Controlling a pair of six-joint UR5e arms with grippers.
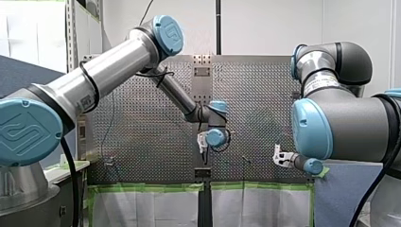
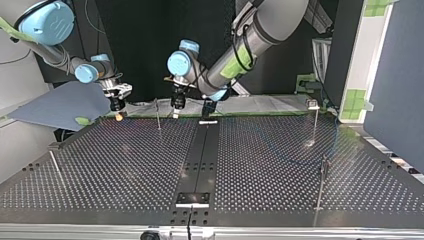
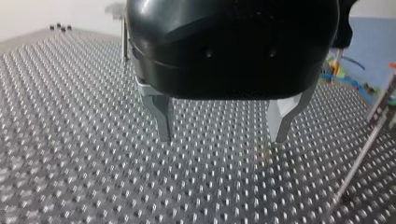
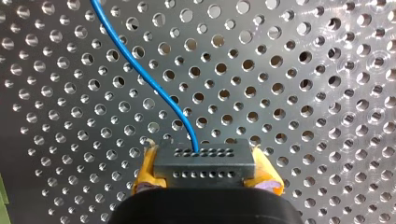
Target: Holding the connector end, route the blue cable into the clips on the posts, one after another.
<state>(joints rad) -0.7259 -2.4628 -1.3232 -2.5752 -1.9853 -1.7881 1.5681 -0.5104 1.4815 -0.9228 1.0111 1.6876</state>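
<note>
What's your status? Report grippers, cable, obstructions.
Right gripper shut on connector, blue cable trailing from it. Left gripper open, empty, above table. Nothing seen blocking nearest post.

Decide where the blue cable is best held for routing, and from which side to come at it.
Grip the connector, not the thin cable: it is a rigid block with flat ends to clamp. Come from the face opposite the cable's exit, as my right gripper does, yellow pads on its two ends, so the cable trails free ahead.
</note>
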